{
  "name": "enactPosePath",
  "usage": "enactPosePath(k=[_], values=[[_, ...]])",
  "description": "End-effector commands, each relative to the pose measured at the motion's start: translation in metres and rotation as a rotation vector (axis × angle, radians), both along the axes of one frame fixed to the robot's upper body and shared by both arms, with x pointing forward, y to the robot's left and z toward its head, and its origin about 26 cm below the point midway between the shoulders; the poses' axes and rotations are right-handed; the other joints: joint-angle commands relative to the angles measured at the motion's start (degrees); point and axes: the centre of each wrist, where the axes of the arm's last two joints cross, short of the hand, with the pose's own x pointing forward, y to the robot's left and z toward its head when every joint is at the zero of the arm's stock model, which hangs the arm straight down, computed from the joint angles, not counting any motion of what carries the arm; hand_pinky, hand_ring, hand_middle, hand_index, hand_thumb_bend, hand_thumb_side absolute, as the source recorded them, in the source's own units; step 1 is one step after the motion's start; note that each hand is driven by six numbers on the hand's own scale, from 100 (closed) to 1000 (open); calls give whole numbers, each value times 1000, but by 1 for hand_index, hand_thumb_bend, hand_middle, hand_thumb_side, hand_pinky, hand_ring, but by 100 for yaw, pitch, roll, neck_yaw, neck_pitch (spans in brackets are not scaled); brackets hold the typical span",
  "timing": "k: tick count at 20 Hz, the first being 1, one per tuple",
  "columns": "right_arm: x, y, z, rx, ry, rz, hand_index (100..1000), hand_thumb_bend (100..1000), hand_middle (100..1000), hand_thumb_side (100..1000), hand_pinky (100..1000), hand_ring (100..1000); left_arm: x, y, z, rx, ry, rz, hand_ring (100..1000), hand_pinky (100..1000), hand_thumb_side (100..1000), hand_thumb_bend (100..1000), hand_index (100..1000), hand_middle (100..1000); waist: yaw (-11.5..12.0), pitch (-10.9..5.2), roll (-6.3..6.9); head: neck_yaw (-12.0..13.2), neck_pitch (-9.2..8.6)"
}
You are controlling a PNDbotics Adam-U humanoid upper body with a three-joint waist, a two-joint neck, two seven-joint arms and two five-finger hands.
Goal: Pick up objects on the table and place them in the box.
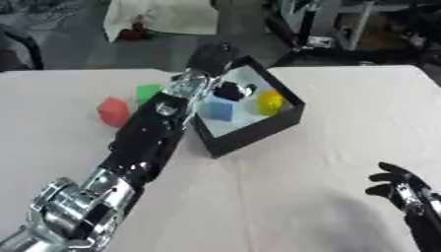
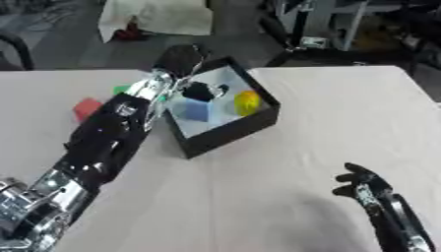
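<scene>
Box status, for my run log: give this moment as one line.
left hand over box, fingers unclear | box holds blue block, yellow object | red block, green block on table | right hand idle, open

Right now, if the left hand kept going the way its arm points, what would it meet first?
Probably nothing on the table: the left hand hangs at the box's far corner, pointing away from the robot toward the table's far edge. Its height is unclear.

Left hand (image 1: pixel 211 57) blurred at the box (image 1: pixel 289 120) far corner, fingers unreadable, dark thing (image 1: pixel 229 91) just below it too blurred to name, green block (image 1: pixel 147 92) partly hidden behind the left arm, right arm cut off at the bottom edge below the right hand (image 1: pixel 398 187)
</scene>
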Motion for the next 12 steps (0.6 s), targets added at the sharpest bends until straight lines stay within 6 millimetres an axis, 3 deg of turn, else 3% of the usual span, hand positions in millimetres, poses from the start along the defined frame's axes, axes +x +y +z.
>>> enactPosePath(k=[1, 5, 7, 10, 11, 12], values=[[1, -4, 5, -8, -17, -10, 841, 100, 647, 719, 758, 609, 7, 41, 62, -25, -80, -3, 673, 736, 693, 365, 876, 754, 23, 1, -60, -33, -9], [0, -6, 4, -14, -12, -19, 841, 100, 648, 725, 759, 609, 8, 102, 96, 9, 44, 35, 690, 748, 709, 355, 883, 771, 65, -12, -23, -53, -9], [-1, -7, 4, -18, -10, -23, 841, 100, 648, 730, 759, 609, 7, 132, 99, 51, 162, 89, 704, 751, 704, 363, 899, 793, 88, -18, -2, -73, -9], [-2, -8, 3, -22, -7, -26, 841, 100, 648, 730, 759, 609, 7, 165, 85, 112, 402, 204, 717, 750, 670, 419, 913, 806, 109, -23, 10, -87, -9], [-2, -8, 3, -22, -7, -25, 841, 100, 648, 760, 759, 609, 7, 173, 80, 125, 460, 238, 716, 747, 367, 438, 913, 804, 108, -24, 9, -84, -9], [-2, -8, 4, -22, -9, -26, 841, 100, 648, 724, 758, 609, 6, 180, 74, 129, 508, 271, 713, 744, 622, 434, 912, 802, 108, -23, 5, -91, -9]])
